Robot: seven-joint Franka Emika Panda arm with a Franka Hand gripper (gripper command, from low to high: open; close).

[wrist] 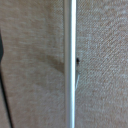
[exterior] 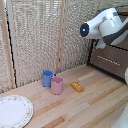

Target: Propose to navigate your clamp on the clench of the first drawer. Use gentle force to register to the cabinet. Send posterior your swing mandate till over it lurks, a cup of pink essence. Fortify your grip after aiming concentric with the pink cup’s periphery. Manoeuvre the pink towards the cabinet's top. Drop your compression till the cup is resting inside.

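I see no brand, label or writing anywhere in either view. In the exterior view the pink cup [exterior: 57, 85] stands upright on the pale wooden table [exterior: 95, 102], open mouth up, its long axis vertical and its walls tapering slightly. It is smooth, matte and without a handle. Just behind it, touching or nearly so, stands a blue mug [exterior: 47, 78]. A small flat yellow-orange block [exterior: 77, 86] lies near the cup on the exterior view's right, and a round white plate [exterior: 14, 111] with a patterned rim sits at the lower left of that view.

The cabinet [exterior: 111, 58] is dark brown with woven drawer fronts, at the exterior view's right edge, well apart from the cup. One drawer front shows a slim horizontal silver handle [exterior: 108, 60]; I cannot tell which drawer it belongs to. The bulky white arm [exterior: 102, 26] hangs in front of the cabinet's upper part, hiding the clamp in that view, but its fingers are parted wide and hold nothing.

The wrist view shows a blurred, woven drawer front [wrist: 35, 60] crossed by its pale, straight handle [wrist: 71, 64].
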